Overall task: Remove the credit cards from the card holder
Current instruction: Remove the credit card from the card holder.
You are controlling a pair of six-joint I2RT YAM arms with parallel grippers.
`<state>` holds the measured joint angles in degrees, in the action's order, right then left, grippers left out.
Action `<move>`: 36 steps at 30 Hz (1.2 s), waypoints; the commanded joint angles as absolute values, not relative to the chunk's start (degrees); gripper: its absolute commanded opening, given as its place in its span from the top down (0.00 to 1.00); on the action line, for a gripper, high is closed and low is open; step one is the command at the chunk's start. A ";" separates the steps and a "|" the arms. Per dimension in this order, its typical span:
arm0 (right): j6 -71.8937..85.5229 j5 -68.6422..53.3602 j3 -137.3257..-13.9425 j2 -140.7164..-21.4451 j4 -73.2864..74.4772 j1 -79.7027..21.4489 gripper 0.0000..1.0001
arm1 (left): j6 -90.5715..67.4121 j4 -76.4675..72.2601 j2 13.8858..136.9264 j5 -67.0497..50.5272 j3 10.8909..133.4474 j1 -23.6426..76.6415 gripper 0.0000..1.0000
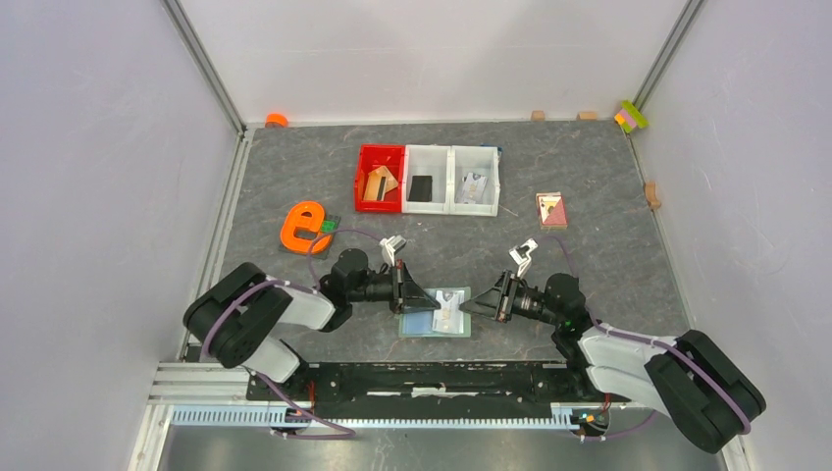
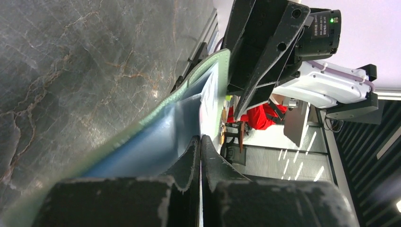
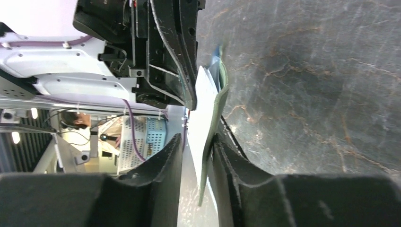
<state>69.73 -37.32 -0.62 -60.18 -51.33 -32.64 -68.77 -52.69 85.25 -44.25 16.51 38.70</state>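
**Caught in the Middle**

From above, the open card holder [image 1: 422, 327] is seen lying flat, its long side stretched from beyond the left gripper's fingertips to the right gripper [image 1: 491, 299]. A pale credit card [image 1: 447, 312] on it is nearer the right one.

Left wrist: the jaws are squeezed shut on the credit card's edge.

Right wrist: the jaws are parted a little around the card holder's edge and the credit card.

A dark grey, marble-veined tabletop [image 1: 589, 255] carries three joined bins at its far side: a red bin [image 1: 361, 179], then a middle white bin [image 1: 428, 150] and a right white bin [image 1: 476, 150]; an orange letter "e" [image 1: 302, 228] lies near the left edge; a pink square item [image 1: 551, 210] lies right of the bins; small wooden blocks [image 1: 538, 116] sit along the far wall; a coloured block stack [image 1: 631, 117] fills the far right corner.
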 commanded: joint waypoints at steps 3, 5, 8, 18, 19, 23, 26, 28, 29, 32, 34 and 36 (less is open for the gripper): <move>63.80 -36.11 4.69 -61.47 -49.70 -32.56 0.61 | -73.53 -65.28 91.99 -41.89 16.38 40.42 0.98; 63.29 -35.87 5.31 -61.99 -49.74 -32.61 0.61 | -74.94 -68.49 93.89 -41.84 15.94 40.50 0.98; 63.49 -36.36 5.81 -63.12 -51.34 -32.61 0.62 | -77.46 -74.18 96.73 -41.99 15.65 40.61 0.98; 63.56 -36.46 5.78 -63.98 -51.00 -32.61 0.96 | -78.60 -76.64 99.17 -42.00 16.00 41.14 0.98; 63.19 -35.95 5.59 -63.41 -49.97 -32.61 0.99 | -77.92 -75.14 98.85 -41.83 16.01 41.15 0.98; 60.61 -33.88 4.82 -60.33 -43.15 -32.22 1.00 | -73.91 -66.73 96.12 -41.40 15.94 40.51 0.98; 59.68 -34.09 4.52 -58.24 -40.42 -31.07 1.00 | -72.52 -64.43 93.96 -42.10 14.98 38.46 0.98; 60.34 -35.18 4.86 -57.56 -40.83 -30.37 1.00 | -72.66 -64.70 93.17 -43.26 14.36 37.21 0.98; 61.29 -36.03 5.22 -57.32 -41.99 -30.12 1.00 | -72.79 -64.86 92.83 -43.65 14.18 36.90 0.98; 64.06 -37.75 5.99 -57.53 -45.95 -29.71 1.00 | -72.82 -65.07 92.26 -43.85 13.90 36.83 0.98; 65.04 -38.29 6.26 -57.72 -47.22 -29.71 1.00 | -73.19 -66.00 92.19 -43.86 13.71 36.83 0.98; 66.18 -38.67 6.58 -57.81 -48.98 -29.71 1.00 | -74.05 -67.47 92.36 -44.15 13.62 36.96 0.98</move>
<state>63.86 -36.51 -0.62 -57.91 -43.38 -29.85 -75.31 -65.12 93.65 -42.63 14.06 36.86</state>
